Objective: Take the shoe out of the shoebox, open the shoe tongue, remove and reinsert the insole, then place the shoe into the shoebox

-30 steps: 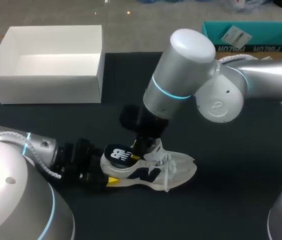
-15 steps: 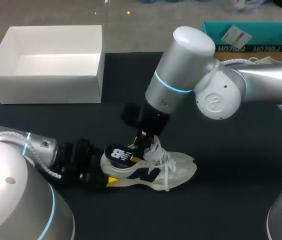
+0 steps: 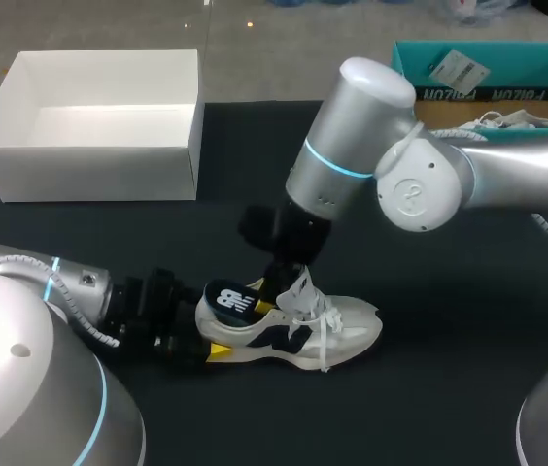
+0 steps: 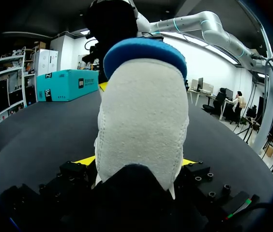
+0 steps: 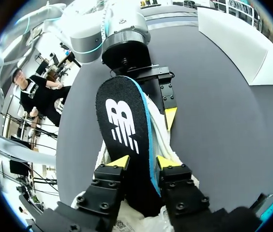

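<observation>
Shoe [image 3: 342,325]: on table [image 3: 449,388], heel clamped by left gripper [image 4: 137,161].
Insole [image 5: 124,130]: sticking up from shoe, pinched by right gripper [image 5: 144,163].

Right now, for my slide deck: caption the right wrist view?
Right gripper shut on the insole, which sticks up out of the shoe.

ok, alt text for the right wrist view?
My right gripper is shut on a black insole with a blue edge, standing out of the white sneaker. Beyond it my left arm is at the sneaker's heel on the dark table.
</observation>
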Motion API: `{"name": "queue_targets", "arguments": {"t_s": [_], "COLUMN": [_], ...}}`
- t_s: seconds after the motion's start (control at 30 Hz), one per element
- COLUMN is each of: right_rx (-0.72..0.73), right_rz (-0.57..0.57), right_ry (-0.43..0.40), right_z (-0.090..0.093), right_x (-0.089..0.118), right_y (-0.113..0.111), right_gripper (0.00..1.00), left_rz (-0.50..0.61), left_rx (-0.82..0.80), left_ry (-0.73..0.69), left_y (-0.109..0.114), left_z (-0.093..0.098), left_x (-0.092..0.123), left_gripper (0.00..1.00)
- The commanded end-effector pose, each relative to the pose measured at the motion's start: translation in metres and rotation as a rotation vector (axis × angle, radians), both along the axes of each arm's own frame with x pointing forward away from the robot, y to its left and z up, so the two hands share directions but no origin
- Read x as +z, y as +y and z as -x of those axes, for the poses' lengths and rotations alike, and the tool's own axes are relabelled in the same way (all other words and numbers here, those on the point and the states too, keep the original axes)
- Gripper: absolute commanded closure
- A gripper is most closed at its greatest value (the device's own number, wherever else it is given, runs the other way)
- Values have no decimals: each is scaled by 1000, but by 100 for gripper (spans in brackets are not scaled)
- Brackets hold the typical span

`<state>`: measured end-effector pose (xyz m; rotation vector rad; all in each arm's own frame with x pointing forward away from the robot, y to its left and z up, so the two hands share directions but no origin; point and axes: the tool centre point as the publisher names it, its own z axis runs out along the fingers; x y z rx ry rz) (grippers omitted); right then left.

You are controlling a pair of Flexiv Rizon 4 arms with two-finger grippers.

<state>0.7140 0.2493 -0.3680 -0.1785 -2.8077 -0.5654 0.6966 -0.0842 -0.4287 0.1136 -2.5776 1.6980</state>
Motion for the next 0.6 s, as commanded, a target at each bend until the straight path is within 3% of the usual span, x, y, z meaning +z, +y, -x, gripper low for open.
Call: {"name": "queue_targets", "arguments": {"t_s": [0.03, 0.13, 0.37, 0.6], "right_rx": [-4, -8, -2, 17], "right_rz": [0, -16, -176, -303], "right_ry": [-6, -26, -35, -46], "right_z": [1, 2, 2, -3], "right_x": [0, 7, 33, 58], "right_y": [0, -1, 4, 22], "right_gripper": [100, 100, 100, 100], "left_rz": [-4, -4, -4, -4], "left_rx": [1, 1, 1, 1], "left_ry": [0, 0, 0, 0], "left_y": [-1, -1, -1, -1], "left_z": [1, 1, 1, 1], "left_x": [-2, -2, -2, -2], "left_gripper": [100, 100, 100, 100]}}
